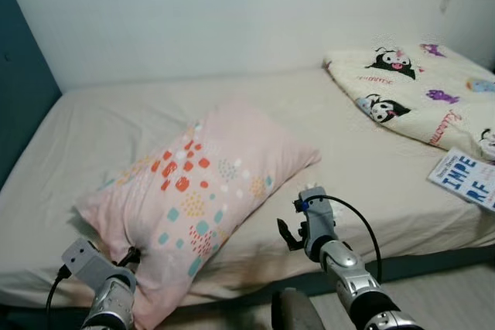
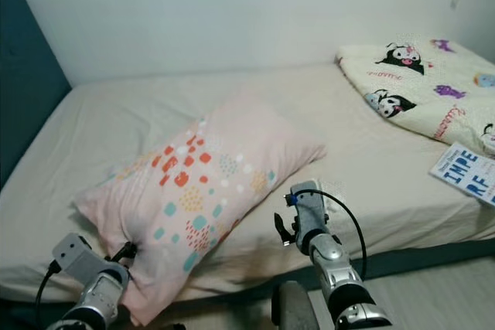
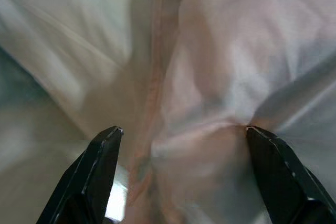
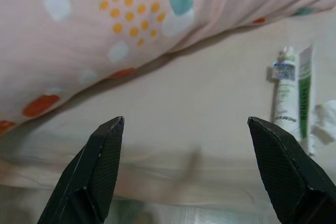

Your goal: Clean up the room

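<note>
Two hands at the bed, both spread wide, neither gripping.
Left hand presses against the pillow corner, seemingly for grasping; right hand faces mattress beside a tube; pillow lies askew mid-bed.

Book cut by frame edge, left tool tips hidden behind pillow

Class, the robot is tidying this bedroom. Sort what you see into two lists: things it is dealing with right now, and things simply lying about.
In hand:
- pillow, pink with coloured spots
- left pincer, open, at the pillow's near corner
- right pincer, open, above the sheet beside the pillow

Lying about:
- tube on the sheet
- magazine
- cartoon blanket
</note>
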You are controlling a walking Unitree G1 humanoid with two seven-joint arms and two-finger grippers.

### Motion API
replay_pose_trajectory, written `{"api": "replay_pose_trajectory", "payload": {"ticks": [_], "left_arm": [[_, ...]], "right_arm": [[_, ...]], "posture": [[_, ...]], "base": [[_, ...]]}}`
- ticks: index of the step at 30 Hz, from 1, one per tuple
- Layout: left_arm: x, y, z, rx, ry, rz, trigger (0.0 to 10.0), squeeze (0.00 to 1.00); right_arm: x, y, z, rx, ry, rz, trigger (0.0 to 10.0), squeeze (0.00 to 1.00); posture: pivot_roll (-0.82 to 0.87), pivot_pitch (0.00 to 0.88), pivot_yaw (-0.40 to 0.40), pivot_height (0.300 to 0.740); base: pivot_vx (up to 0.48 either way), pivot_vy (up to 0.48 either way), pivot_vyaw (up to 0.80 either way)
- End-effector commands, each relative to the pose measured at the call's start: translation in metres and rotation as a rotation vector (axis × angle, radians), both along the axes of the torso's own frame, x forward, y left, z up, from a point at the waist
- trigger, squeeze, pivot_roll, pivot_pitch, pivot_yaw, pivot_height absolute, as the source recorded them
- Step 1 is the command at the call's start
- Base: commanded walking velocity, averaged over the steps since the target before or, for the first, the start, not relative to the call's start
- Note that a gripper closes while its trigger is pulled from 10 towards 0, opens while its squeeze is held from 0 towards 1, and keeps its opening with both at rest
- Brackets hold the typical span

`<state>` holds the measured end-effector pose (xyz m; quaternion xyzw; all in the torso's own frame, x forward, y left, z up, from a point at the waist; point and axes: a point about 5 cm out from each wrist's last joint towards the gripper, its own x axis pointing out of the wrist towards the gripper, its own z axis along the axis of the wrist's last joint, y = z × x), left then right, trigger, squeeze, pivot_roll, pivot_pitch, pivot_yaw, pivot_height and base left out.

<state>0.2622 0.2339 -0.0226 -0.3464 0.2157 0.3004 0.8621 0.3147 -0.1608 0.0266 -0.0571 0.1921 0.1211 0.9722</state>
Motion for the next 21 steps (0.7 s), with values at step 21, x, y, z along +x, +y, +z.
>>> {"api": "replay_pose_trajectory", "payload": {"ticks": [21], "left_arm": [[0.033, -0.016, 0.032, -0.369, -0.499, -0.055, 10.0, 0.0]], "right_arm": [[-0.002, 0.005, 0.001, 0.092, -0.01, 0.009, 10.0, 0.0]], "posture": [[-0.16, 0.027, 0.025, 0.546]], "base": [[0.0, 0.0, 0.0]]}}
